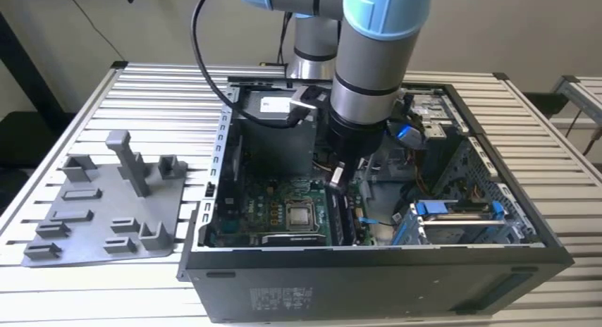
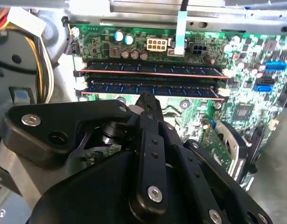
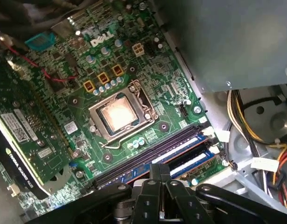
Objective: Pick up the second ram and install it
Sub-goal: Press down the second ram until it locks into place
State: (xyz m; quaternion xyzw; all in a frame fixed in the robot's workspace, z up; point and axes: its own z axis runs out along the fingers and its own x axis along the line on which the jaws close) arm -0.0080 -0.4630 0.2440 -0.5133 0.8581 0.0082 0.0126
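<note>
Two RAM sticks sit in the motherboard slots below the gripper.
Its fingers look pressed together with nothing between them, tip just above the second ram, apparently seated in its slot beside the CPU socket.

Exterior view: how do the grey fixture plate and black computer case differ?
The grey plastic fixture plate lies low and flat; the open black computer case is a taller box. The plate carries grey blocks; the case holds a green motherboard, with the robot arm reaching in. Both rest on the slatted metal table.
</note>
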